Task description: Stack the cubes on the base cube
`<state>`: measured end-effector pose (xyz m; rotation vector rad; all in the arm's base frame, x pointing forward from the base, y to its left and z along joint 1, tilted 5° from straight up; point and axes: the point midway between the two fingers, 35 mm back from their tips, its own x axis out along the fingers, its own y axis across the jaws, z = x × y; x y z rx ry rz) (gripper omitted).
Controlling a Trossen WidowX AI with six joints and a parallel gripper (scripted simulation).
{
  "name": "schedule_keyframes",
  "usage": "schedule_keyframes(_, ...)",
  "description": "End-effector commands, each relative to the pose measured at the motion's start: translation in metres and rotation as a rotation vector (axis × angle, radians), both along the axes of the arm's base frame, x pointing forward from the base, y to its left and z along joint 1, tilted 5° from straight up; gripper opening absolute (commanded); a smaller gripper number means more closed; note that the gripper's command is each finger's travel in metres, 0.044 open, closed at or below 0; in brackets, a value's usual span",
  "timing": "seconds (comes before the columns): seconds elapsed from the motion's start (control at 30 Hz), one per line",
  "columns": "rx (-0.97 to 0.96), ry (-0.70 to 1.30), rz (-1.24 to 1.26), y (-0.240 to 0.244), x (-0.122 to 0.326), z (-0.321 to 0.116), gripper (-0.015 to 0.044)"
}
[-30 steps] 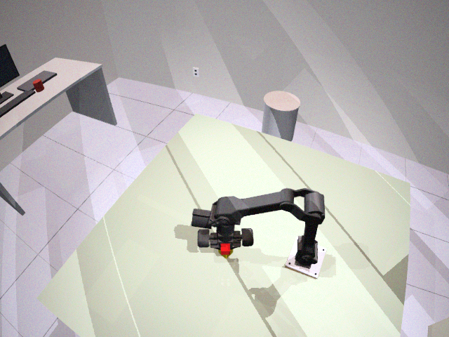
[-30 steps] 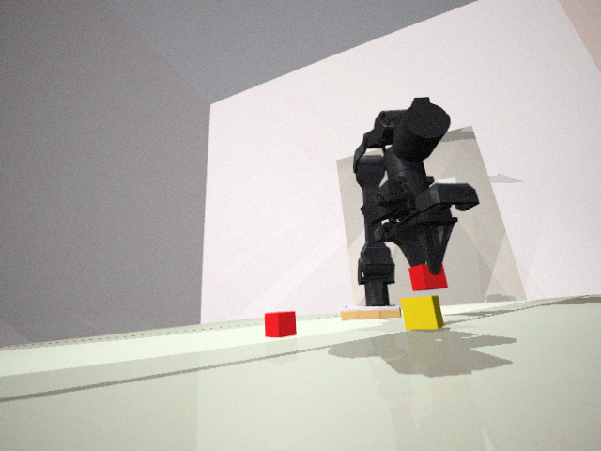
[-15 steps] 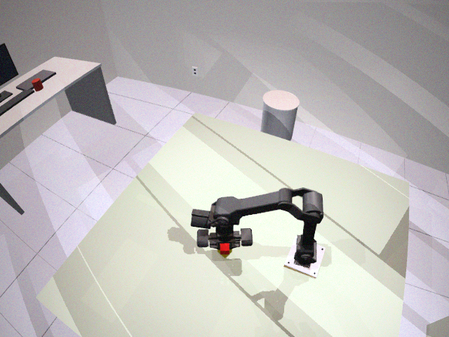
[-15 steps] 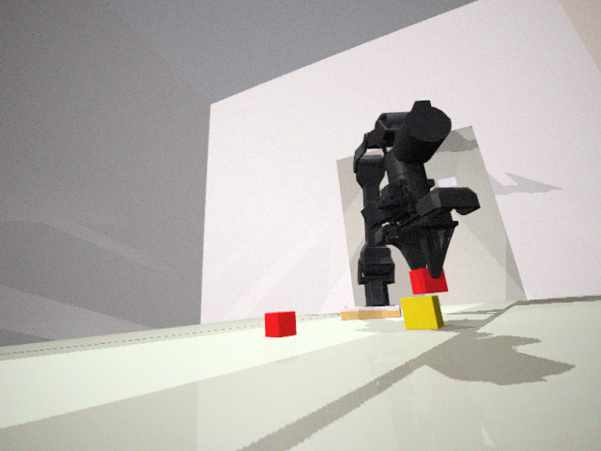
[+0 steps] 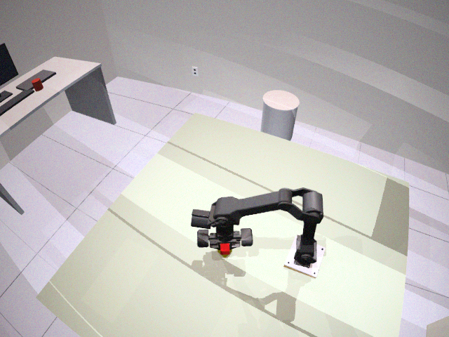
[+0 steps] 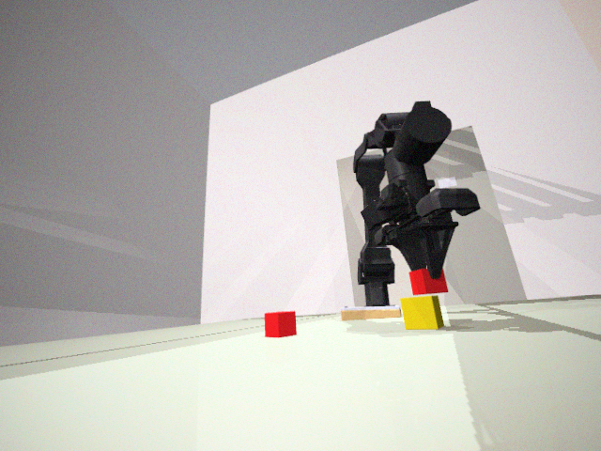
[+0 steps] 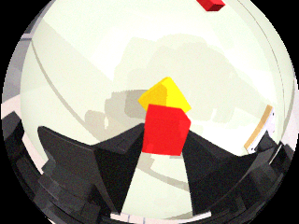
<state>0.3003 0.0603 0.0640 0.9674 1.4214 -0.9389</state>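
Note:
My gripper (image 5: 224,245) (image 6: 426,274) (image 7: 163,131) points down and is shut on a red cube (image 5: 224,249) (image 6: 424,286) (image 7: 164,132). This cube is close above the yellow base cube (image 6: 421,313) (image 7: 161,97), with a thin gap showing between them in the exterior view. There the red cube sits a little right of the yellow cube's middle. In the wrist view the yellow cube is turned like a diamond and partly hidden behind the held cube. The other red cube (image 6: 280,324) (image 7: 213,5) lies on the table, left of the base in the exterior view.
The arm's base plate (image 5: 316,269) (image 6: 370,314) (image 7: 258,128) is fixed on the pale green table (image 5: 144,283) (image 6: 291,388). Beyond the table stand a grey cylinder (image 5: 278,119) and a desk (image 5: 72,67) with a red cup (image 5: 37,84).

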Motion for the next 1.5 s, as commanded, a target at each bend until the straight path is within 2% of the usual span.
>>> schedule_keyframes(0.0,0.004,0.002,0.002,0.001,0.0,-0.001,0.0157)
schedule_keyframes(0.07,0.004,0.002,0.002,0.001,0.0,-0.001,0.0205)
schedule_keyframes(0.9,0.0,0.0,0.0,-0.002,0.001,0.03,0.0205)
schedule_keyframes(0.93,0.0,0.0,0.001,-0.002,0.001,0.028,0.0231)
schedule_keyframes(1.0,0.002,-0.003,0.057,-0.007,0.004,0.029,0.0265)
schedule_keyframes(1.47,0.021,-0.034,0.648,-0.062,0.022,0.036,0.0265)
